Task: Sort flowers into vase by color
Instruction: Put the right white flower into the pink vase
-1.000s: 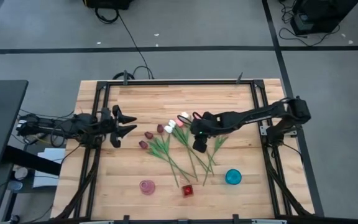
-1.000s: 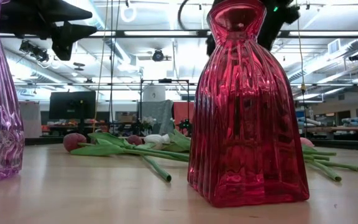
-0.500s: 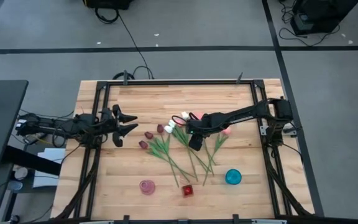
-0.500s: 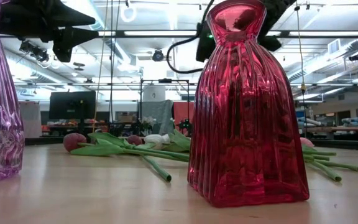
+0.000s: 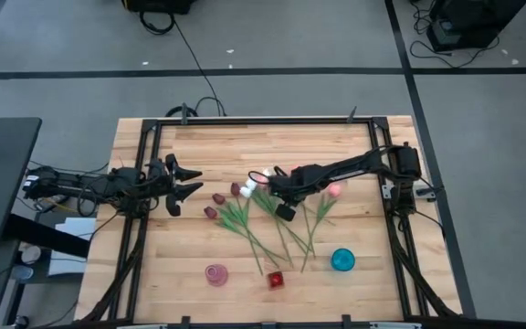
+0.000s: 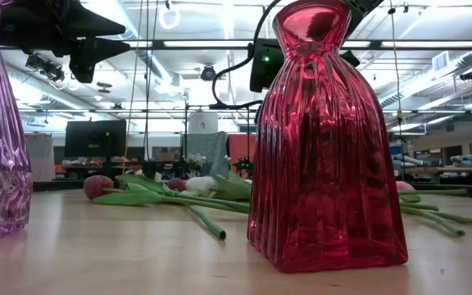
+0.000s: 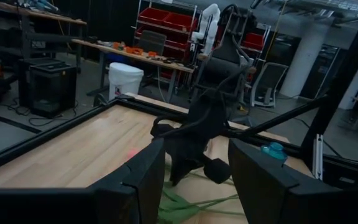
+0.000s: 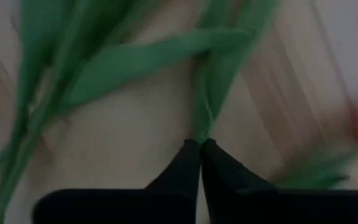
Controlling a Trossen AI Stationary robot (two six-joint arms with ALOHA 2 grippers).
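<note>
Several flowers (image 5: pixel 263 215) lie flat in a loose heap mid-table, with white (image 5: pixel 249 185), dark maroon (image 5: pixel 212 211) and pink (image 5: pixel 334 190) heads and thin green stems. My right gripper (image 5: pixel 275 189) reaches in from the right and points steeply down into the heap, shut on a green stem (image 8: pixel 205 118). In the low view the red vase (image 6: pixel 326 139) hides its fingers. My left gripper (image 5: pixel 188 184) hovers open and level at the table's left, short of the maroon heads, with nothing between its fingers (image 7: pixel 148 177). My right gripper pinches a thin green stem or leaf (image 8: pixel 204 135) between its two fingertips (image 8: pixel 188 165), coming from above and pointing down. The stem runs on away from the fingertips and lies with the other stems on the wooden table. Which flower head it belongs to does not show.
Three small vases stand along the near edge: pink (image 5: pixel 215 274), red (image 5: pixel 276 280), teal (image 5: pixel 342 260). A black frame (image 5: pixel 144 164) borders the wooden table. Bare wood lies between the heap and the far edge.
My right gripper has come down onto the heap and shifted a little toward the table's left, its arm stretching lower over the table. The pink flower head at the right, covered by the arm before, now shows. My left gripper has kept still.
</note>
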